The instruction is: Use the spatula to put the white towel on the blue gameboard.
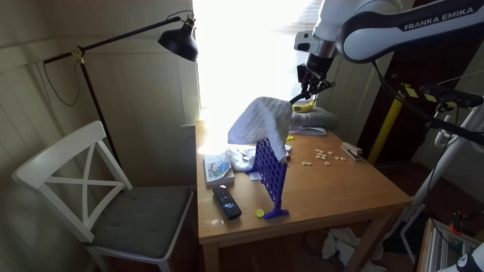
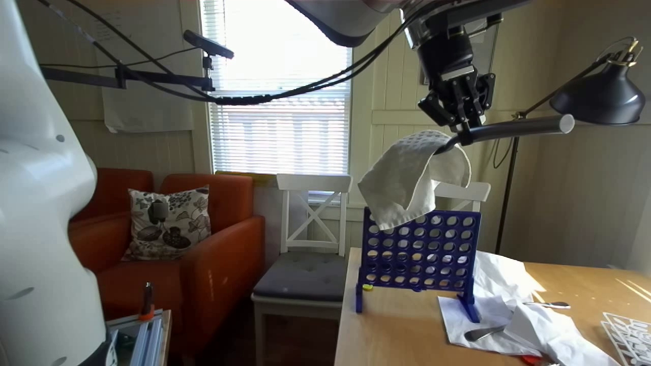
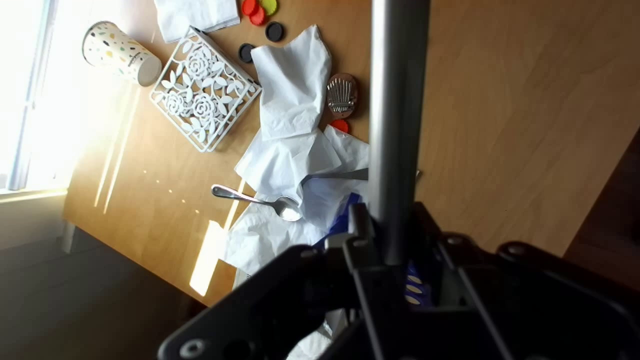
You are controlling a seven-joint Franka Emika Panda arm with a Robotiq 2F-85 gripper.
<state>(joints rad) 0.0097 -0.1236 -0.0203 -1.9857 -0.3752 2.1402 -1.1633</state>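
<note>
By my reading most of this is done: I have the gripper (image 2: 467, 132) pinched around the handle of the spatula (image 2: 519, 127), and the white towel (image 2: 407, 175) hangs draped from it, up off the tabletop (image 1: 351, 185). Left to do is lowering the towel onto the blue gameboard (image 1: 270, 170), which in an exterior view stands close to the tabletop's near left corner, and slipping the spatula out. In both exterior views part of the towel overlaps the gameboard's top (contact I can't confirm). Relative to the gripper, the towel lies below and to one side, near it, out along the spatula.
</note>
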